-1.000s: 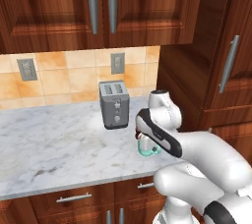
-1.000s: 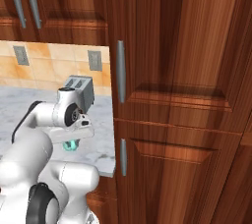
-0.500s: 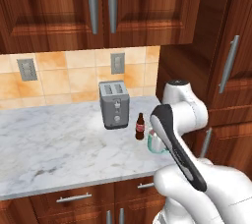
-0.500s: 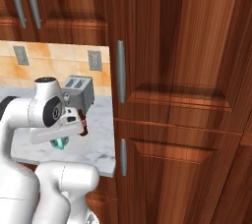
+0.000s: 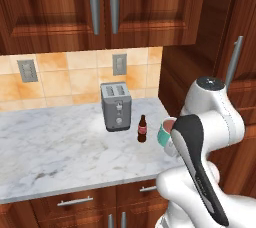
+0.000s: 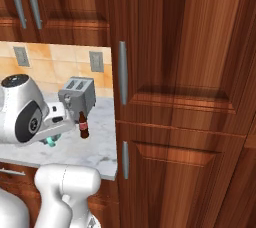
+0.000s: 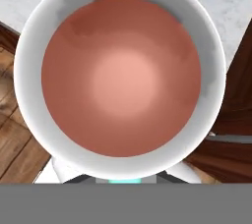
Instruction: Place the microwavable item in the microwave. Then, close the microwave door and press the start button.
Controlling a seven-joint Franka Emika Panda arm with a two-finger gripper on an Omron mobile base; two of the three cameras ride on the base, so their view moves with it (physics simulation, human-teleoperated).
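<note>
Hand view looks straight down into the mug [image 7: 120, 78], rim level, liquid facing the claw. Claw is clenched on the mug, held upright just right of the brown bottle [image 5: 142, 129].

The claw carries the mug [image 5: 165, 133] above the tabletop's [image 5: 55, 152] right end. Just to its left stands a bottle [image 5: 142, 128], with a toaster [image 5: 116, 106] behind that; a tall cabinet [image 5: 190, 67] walls off its right. Farther left the marble lies open.
</note>
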